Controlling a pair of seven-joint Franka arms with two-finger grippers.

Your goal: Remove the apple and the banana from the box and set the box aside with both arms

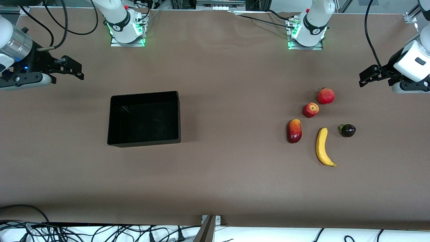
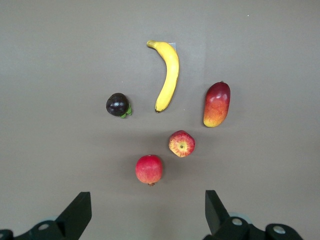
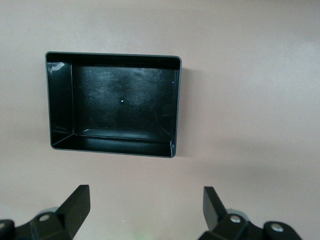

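Note:
The black box (image 1: 144, 142) stands open and empty on the brown table toward the right arm's end; it also shows in the right wrist view (image 3: 60, 100). The yellow banana (image 1: 323, 147) and the small red apple (image 1: 310, 110) lie toward the left arm's end, with the apple farther from the front camera. Both show in the left wrist view, the banana (image 2: 168, 75) and the apple (image 2: 182, 143). My left gripper (image 1: 361, 79) (image 2: 147, 205) is open and empty, up over the table beside the fruits. My right gripper (image 1: 80, 71) (image 3: 145, 197) is open and empty, over the table beside the box.
Other toy fruits lie around the apple and banana: a round red fruit (image 1: 326, 96) (image 2: 149, 169), a red-yellow mango (image 1: 294, 130) (image 2: 217, 104) and a dark purple fruit (image 1: 347, 130) (image 2: 118, 104). Bare brown table lies between the box and the fruits. Cables run along the table edges.

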